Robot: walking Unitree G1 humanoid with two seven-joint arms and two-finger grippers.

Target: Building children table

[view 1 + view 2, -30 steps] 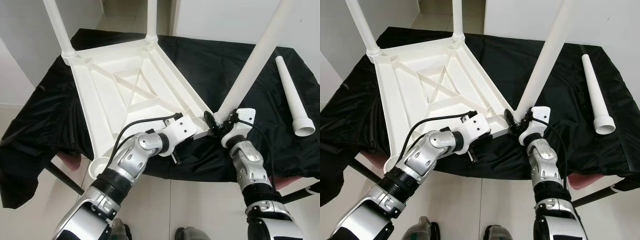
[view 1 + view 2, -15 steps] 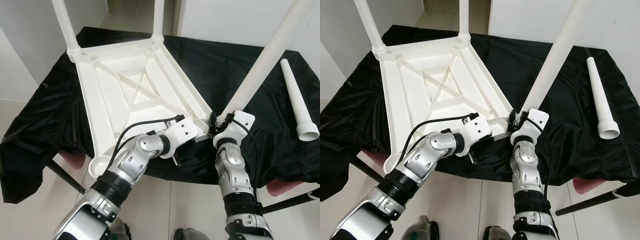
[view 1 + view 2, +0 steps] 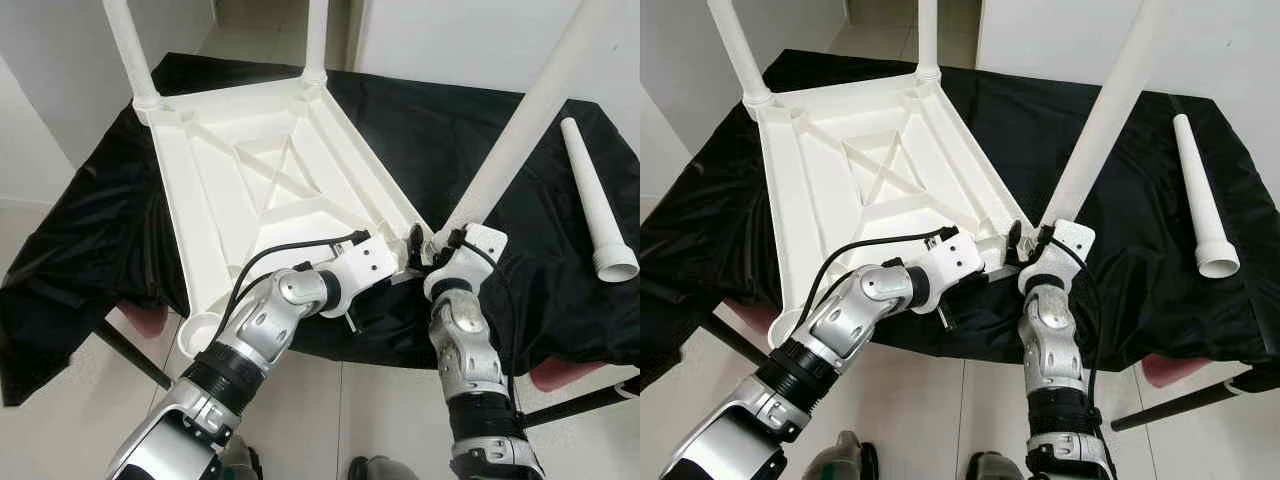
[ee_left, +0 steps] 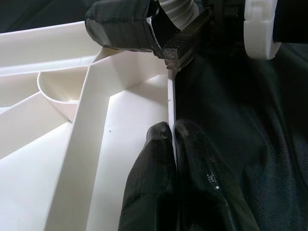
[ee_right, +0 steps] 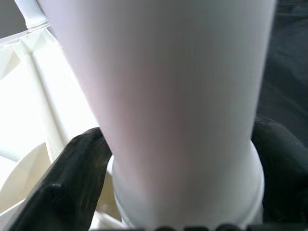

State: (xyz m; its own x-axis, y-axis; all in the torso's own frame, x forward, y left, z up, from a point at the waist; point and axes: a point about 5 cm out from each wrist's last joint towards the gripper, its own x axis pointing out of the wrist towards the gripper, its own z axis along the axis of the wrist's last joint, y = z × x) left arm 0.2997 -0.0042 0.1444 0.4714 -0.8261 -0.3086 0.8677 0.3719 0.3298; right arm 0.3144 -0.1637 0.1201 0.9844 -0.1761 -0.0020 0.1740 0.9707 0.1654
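While the white table top lies upside down on a black cloth in the middle of the left eye view, two white legs stand up from its far corners. One leg is at the upper left of the frame. The other leg is at the top, near the middle. A third leg leans up toward the upper right of the frame, and its thick end sits at the near right corner of the table top.

The right gripper is to the right of the middle of the frame. Its two black fingers are open around the thick end of that third leg. In the right wrist view the leg looks very big and close, and a black finger shows on each side of it.

The left gripper is right beside the right one, at the near edge of the table top. Its two fingers are pressed together. In the left wrist view the tips touch the thin white edge of the table top. I cannot tell if they pinch that edge.

One more white leg lies flat on the cloth at the right side of the frame, well apart from the table top. Its wide open end points toward the lower right. Pale floor tiles show at the bottom.
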